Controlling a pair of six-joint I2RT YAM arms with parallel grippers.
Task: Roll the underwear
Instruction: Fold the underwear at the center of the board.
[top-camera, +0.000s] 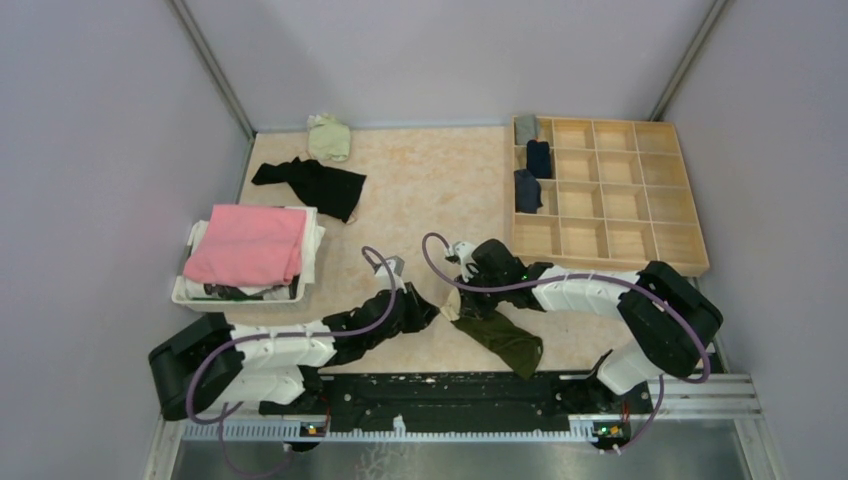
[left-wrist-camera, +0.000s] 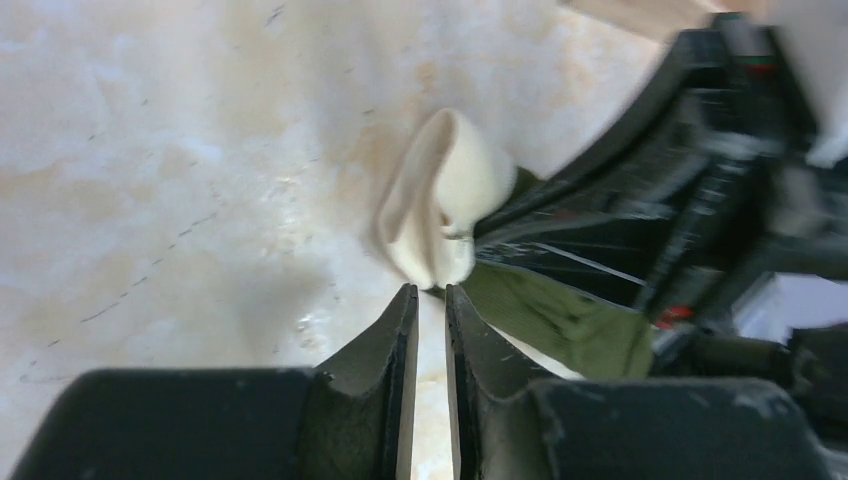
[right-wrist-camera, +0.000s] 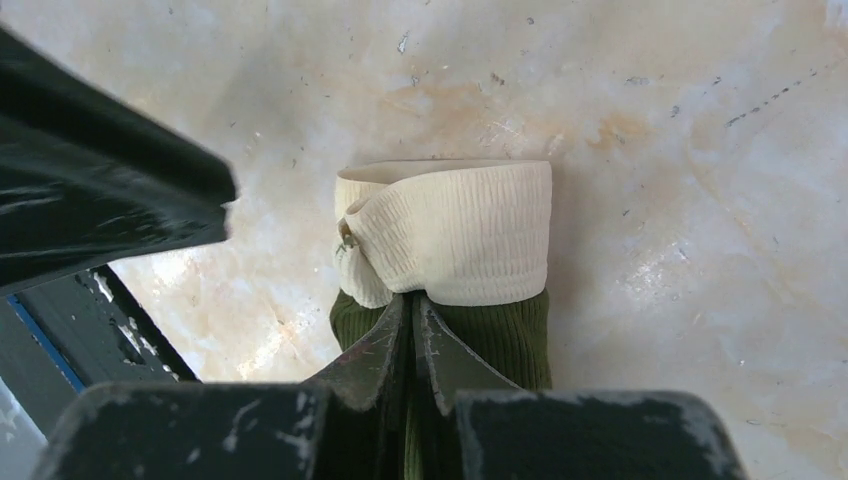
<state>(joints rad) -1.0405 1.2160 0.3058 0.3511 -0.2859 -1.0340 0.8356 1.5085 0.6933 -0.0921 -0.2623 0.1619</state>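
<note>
Right hand (right-wrist-camera: 412, 300) is pressed together on the olive underwear (right-wrist-camera: 500, 335), pinching the ribbed green cloth just below its cream waistband (right-wrist-camera: 470, 240). The waistband stands up from the counter (right-wrist-camera: 650, 150) in a folded loop. Left hand (left-wrist-camera: 430, 292) sits at the other side of that loop. Its fingers are a narrow slit apart with nothing seen between them, and its tips are just beside the lower edge of the waistband.

From above, both hands meet at the near middle of the counter, and the rest of the olive cloth lies flat, trailing toward the near edge between the two arms.

At the far right stands a wooden tray (top-camera: 690, 215) of square compartments. Three rolled pieces (top-camera: 539, 158) sit one to a compartment in its left column, one greyish and two navy. At the left is a white basket (top-camera: 185, 290) with a folded pink cloth (top-camera: 248, 243) on top. Behind the basket a dark garment (top-camera: 315, 182) lies spread out, and a pale green bundle (top-camera: 329, 138) lies near the back edge.
</note>
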